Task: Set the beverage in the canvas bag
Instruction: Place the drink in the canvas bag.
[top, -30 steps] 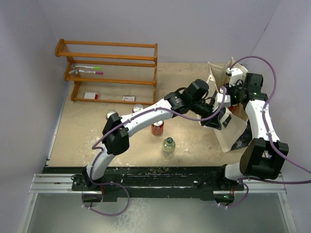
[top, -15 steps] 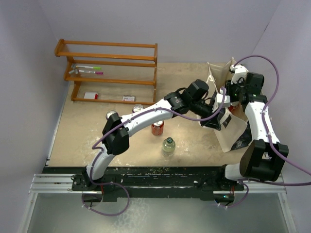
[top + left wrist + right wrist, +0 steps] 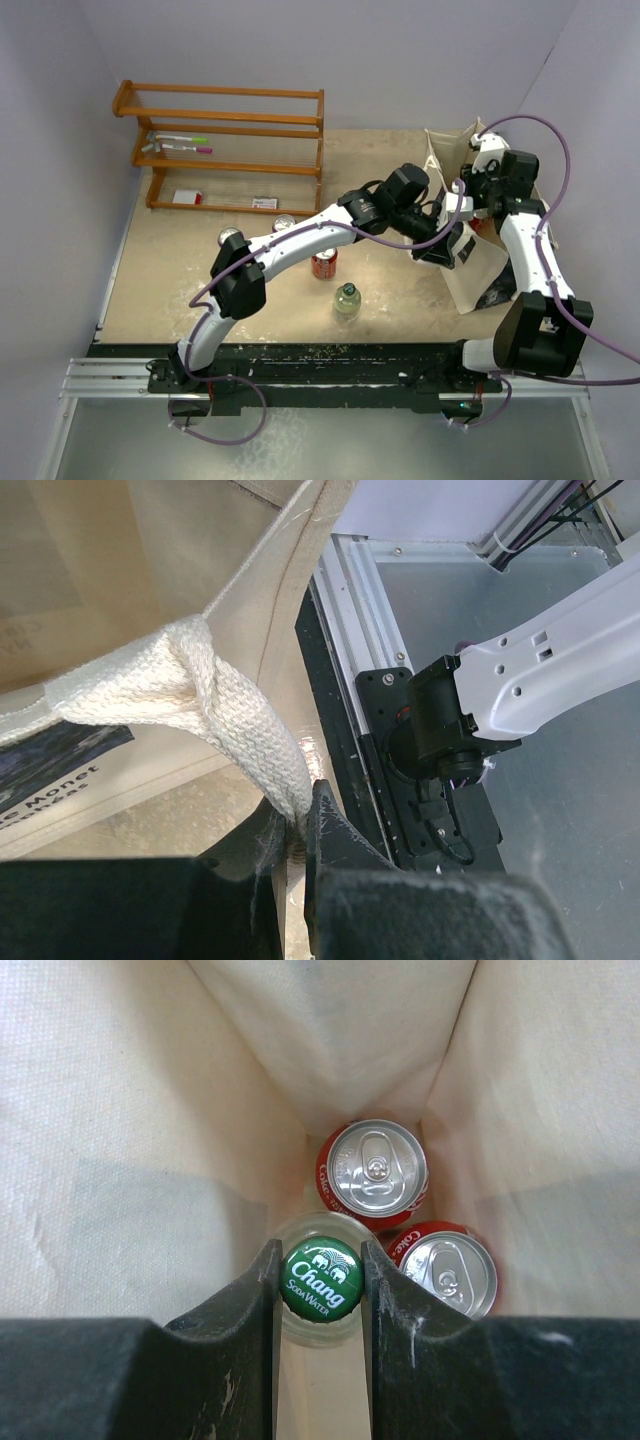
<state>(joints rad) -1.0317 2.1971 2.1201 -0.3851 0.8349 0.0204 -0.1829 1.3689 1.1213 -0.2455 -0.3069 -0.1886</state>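
The canvas bag (image 3: 478, 268) stands at the right of the table, cream with a dark print on its side. My left gripper (image 3: 295, 815) is shut on its woven handle (image 3: 240, 720) and holds the mouth apart. Over the opening, my right gripper (image 3: 320, 1248) reaches down inside, shut on the neck of a glass bottle with a green Chang cap (image 3: 321, 1279). Below it, two red cans (image 3: 377, 1170) (image 3: 448, 1272) stand upright on the bag's floor. In the top view the left gripper (image 3: 447, 238) is at the bag's near-left rim and the right gripper (image 3: 482, 185) above its far side.
On the table left of the bag stand a red can (image 3: 323, 263), a green-capped bottle (image 3: 346, 300) and two more cans (image 3: 284, 222) (image 3: 229, 236). A wooden rack (image 3: 220, 145) with pens and small boxes stands at the back left. The bag's walls (image 3: 130, 1110) hem in the right gripper.
The right wrist has shifted slightly toward the back left over the bag. The left arm and the handle it holds have not moved.
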